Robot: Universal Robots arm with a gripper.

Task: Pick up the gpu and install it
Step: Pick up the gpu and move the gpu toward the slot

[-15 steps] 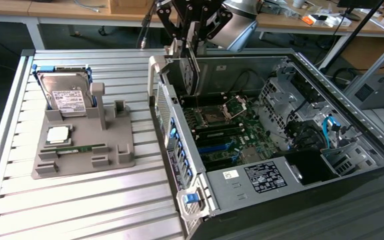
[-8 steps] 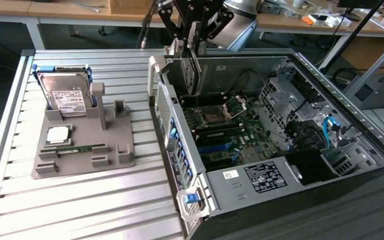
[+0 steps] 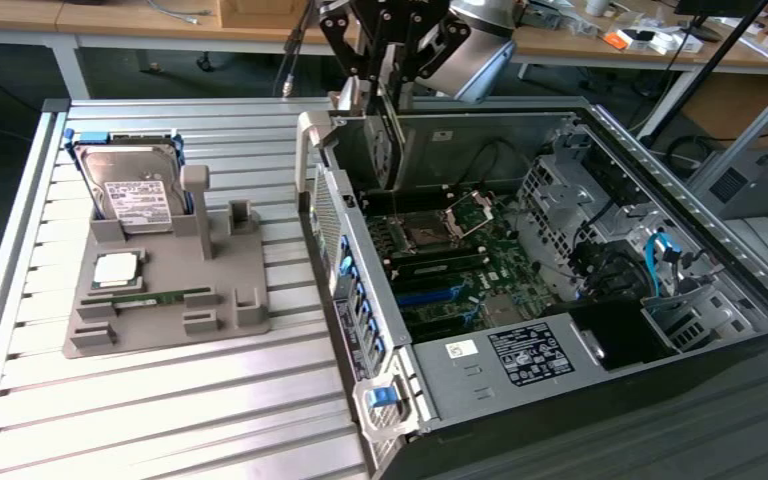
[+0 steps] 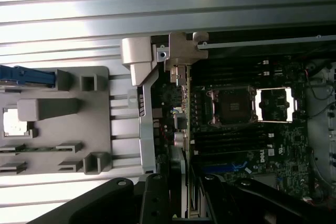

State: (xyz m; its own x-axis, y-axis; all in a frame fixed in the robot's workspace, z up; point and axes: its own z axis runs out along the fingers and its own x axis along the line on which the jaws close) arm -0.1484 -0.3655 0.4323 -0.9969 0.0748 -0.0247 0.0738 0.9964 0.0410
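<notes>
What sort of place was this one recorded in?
Probably a robotics lab or workshop: an open computer case, a grey parts fixture on a slatted metal table, and cluttered desks behind.

Robotics lab or workshop. A slatted aluminium bench (image 3: pixel 157 410) carries an open computer case (image 3: pixel 491 140) and, to its left, a grey parts fixture (image 3: pixel 157 325). Wooden desks (image 3: pixel 104 18), strewn with cables and small hardware, stand at the far side.
</notes>
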